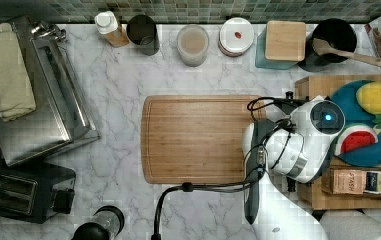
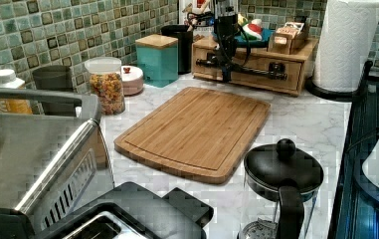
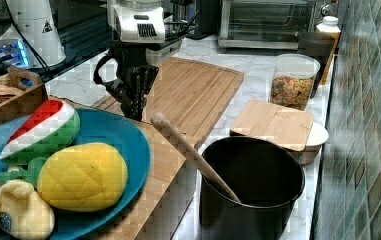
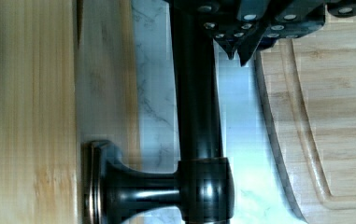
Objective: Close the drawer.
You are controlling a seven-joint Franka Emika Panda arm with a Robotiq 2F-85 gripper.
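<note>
I see the drawer [image 2: 256, 69] set in the low wooden cabinet [image 2: 304, 52] at the back of the marble counter [image 2: 306, 124] in the left view, its front face nearly flush with the cabinet's face. Its black bar handle [image 4: 196, 102] runs across the front; in the wrist view the handle stands off the wood on a flared post [image 4: 133, 186].

I read the gripper [image 4: 241, 53] as hanging just beside the handle on the side toward the cutting board [image 1: 195, 140]. In the wrist view the two fingertips [image 4: 231, 46] sit together with only a sliver between them and nothing clamped; I judge the jaws clenched and empty.

In the right view the gripper points down at the cabinet's front edge. On the cabinet top lies a blue plate [image 3: 118, 135] with a toy watermelon slice [image 3: 40, 130] and a yellow toy fruit [image 3: 83, 175]. A black pot [image 3: 250, 190] with a wooden spoon [image 3: 190, 152] stands just beside the cabinet.
</note>
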